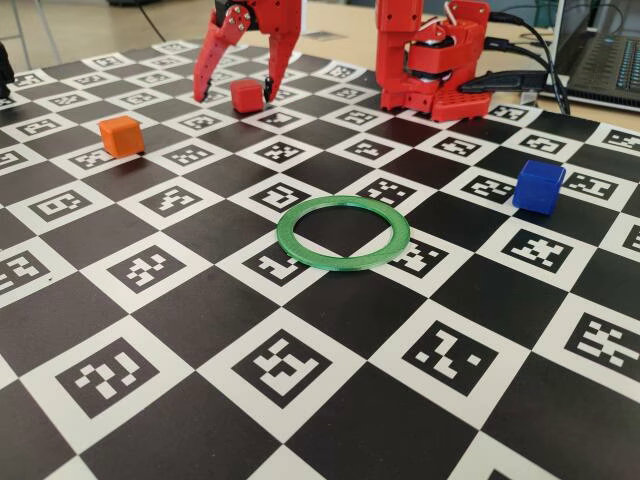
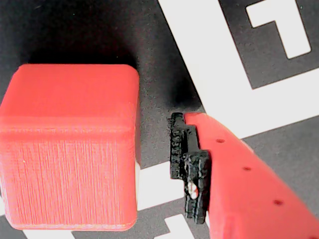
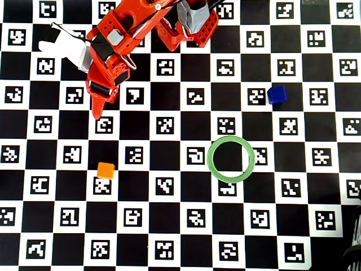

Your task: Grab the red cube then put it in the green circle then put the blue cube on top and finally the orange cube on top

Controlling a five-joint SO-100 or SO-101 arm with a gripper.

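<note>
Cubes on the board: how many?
3. Red cube between the open jaws, far side in the fixed view; orange cube far left; blue cube right.

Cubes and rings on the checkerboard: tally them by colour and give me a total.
Red cube: 1, on the board between the open jaws
Orange cube: 1
Blue cube: 1
Green ring: 1, nothing inside it
Total: 4
</note>
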